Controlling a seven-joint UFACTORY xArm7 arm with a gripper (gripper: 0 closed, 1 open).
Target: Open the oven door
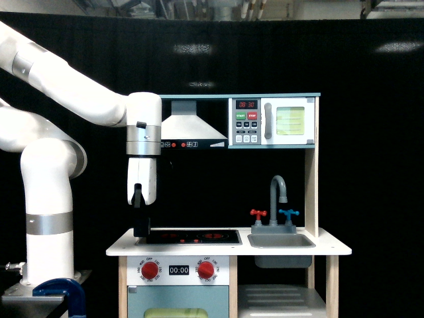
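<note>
Exterior view: one oven door (289, 121) shut, two taps, two knobs; gripper (141, 228) over hob, grip state unreadable.

Toy kitchen layout — the microwave sits at the upper shelf's end toward the exterior view's right, beside a keypad (246, 122) and range hood (192, 126). Below: hob (192, 236), then sink (281, 241) with faucet (278, 199) behind. The end effector (140, 228) hangs over the hob's edge toward the exterior view's left.
</note>
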